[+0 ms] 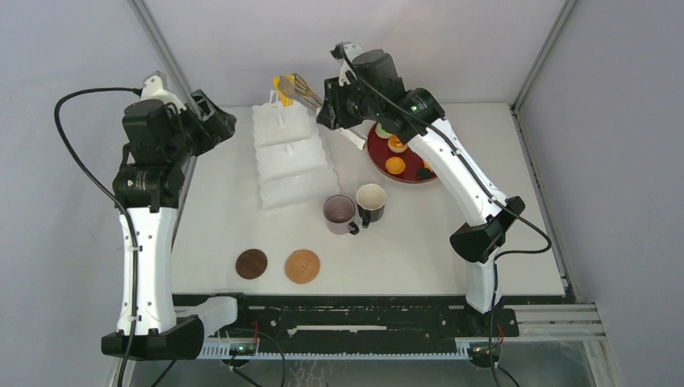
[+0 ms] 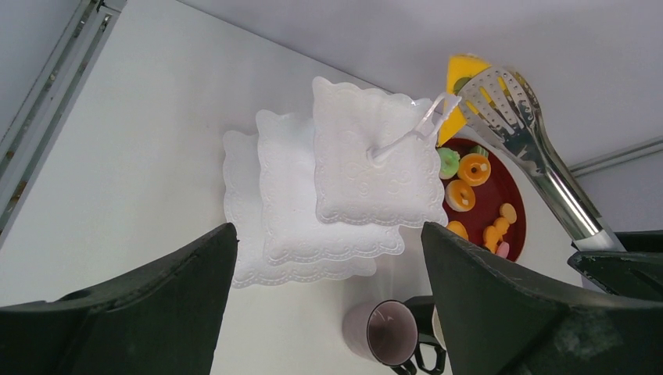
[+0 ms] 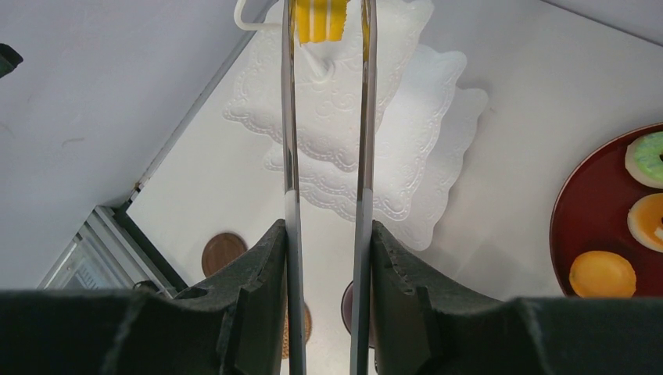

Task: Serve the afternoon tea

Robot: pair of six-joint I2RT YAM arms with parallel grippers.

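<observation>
The white three-tier stand (image 1: pixel 290 157) (image 2: pixel 352 172) (image 3: pixel 367 125) stands at the back left of the table. My right gripper (image 1: pixel 332 109) (image 3: pixel 327 234) is shut on the long metal tongs (image 1: pixel 305 93) (image 2: pixel 532 148) (image 3: pixel 290 141). Their tips pinch a yellow pastry (image 1: pixel 283 87) (image 2: pixel 460 76) (image 3: pixel 319 19) in the air over the stand's top tier. My left gripper (image 1: pixel 219 122) (image 2: pixel 328 242) hangs open and empty left of the stand. A mauve mug (image 1: pixel 339 213) (image 2: pixel 387 332) and a black mug (image 1: pixel 371 201) stand side by side. Two brown coasters (image 1: pixel 252 264) (image 1: pixel 302 266) lie near the front.
The dark red round tray (image 1: pixel 373 153) (image 3: pixel 594 226) (image 2: pixel 485 207) lies right of the stand under my right arm. It holds orange pastries (image 1: pixel 395 165) (image 3: pixel 602 273) and a green pastry (image 3: pixel 647 156). Grey walls enclose the back and sides.
</observation>
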